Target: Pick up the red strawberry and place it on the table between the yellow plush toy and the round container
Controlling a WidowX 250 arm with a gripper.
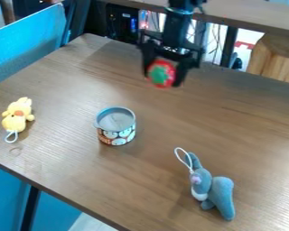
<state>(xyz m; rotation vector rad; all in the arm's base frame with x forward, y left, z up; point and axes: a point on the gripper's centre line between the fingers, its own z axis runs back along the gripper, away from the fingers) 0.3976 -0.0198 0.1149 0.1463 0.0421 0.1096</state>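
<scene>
The black gripper hangs over the back part of the table, shut on a round red thing with a green patch, which is held above the surface. In front of it and to the left, a small round tin with a grey top and cartoon faces round its side stands on the table. A yellow plush toy with a white loop lies near the left edge. At the front right is a blue-grey plush toy with a white loop.
The brown wooden table has its back edge below the arm. Beyond its left side stands a blue panel. A wooden block or stool is behind the table at the right.
</scene>
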